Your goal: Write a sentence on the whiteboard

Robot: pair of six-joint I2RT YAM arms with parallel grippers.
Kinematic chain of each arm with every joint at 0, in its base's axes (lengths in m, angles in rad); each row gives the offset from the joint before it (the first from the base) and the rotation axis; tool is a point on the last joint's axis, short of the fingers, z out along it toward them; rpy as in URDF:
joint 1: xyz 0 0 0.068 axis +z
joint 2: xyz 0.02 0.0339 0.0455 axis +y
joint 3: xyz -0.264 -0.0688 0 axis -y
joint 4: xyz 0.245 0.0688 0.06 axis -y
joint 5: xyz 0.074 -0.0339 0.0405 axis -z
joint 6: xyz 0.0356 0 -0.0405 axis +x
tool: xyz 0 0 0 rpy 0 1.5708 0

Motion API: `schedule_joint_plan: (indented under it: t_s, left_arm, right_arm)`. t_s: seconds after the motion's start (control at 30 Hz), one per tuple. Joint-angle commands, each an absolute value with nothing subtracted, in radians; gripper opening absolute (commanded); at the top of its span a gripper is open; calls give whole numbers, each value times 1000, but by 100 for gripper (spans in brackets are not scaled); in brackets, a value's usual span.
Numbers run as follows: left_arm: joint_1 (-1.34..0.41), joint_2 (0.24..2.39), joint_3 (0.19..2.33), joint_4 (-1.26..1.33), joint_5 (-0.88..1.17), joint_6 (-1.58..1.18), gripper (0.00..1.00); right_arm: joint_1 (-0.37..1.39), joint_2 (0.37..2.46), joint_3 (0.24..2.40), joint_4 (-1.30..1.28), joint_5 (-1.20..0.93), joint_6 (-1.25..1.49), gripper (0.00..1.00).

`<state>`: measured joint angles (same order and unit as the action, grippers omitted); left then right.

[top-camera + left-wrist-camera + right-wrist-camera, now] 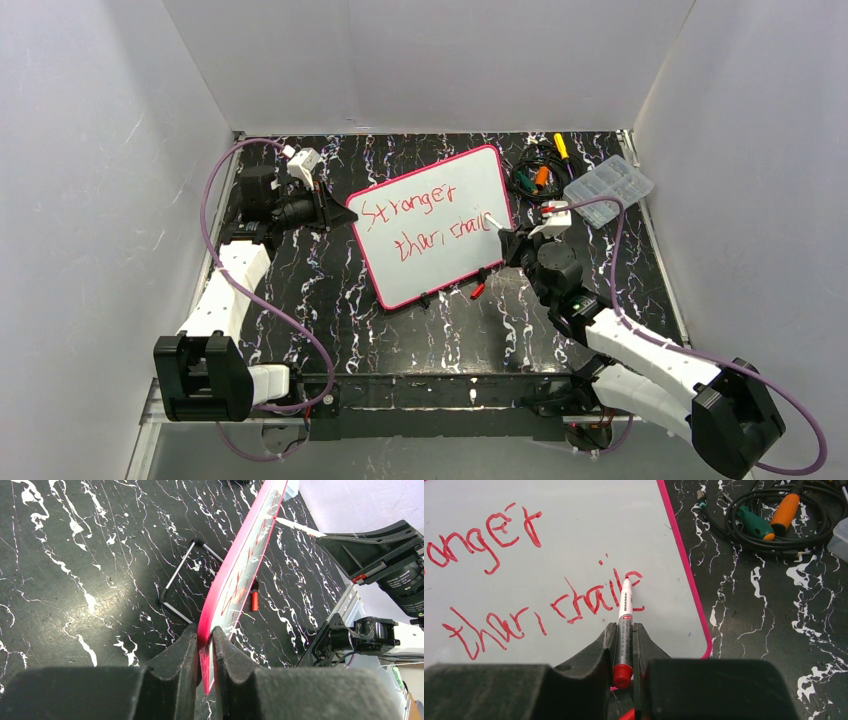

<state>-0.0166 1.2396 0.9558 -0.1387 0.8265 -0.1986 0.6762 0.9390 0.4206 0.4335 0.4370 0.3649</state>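
The flat rectangular whiteboard (430, 280) is white with a thin pink-red border; its thin handwritten marker sentence (405, 207) is red. The slim plastic marker pen (624, 620) is white, with a red end. The stone-look surface (400, 340) is black, veined white.

I see bright, even overhead light and soft shadows. Glare pools on the table (70, 607), and wrist views blur up close.

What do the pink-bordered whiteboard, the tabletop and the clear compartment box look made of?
Flat white pink-bordered whiteboard: smooth coated sheet, the red handwritten sentence sits cleanly on it; rim likely plastic. Black white-veined tabletop: marble-look print, probably laminate, faint sheen. Clear compartment box: transparent rigid plastic, dividers visible through it.
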Motion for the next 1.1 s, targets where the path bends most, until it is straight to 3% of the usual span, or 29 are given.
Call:
schedule_joint_plan:
  t_s: [0.0,1.07]
  left_arm:
    - [-23,1221,950,-149,828,-183,0]
    - [-23,1221,949,-149,825,-183,0]
  right_arm:
    - [676,929,405,392,426,410,1]
    - [676,894,434,365,524,398,1]
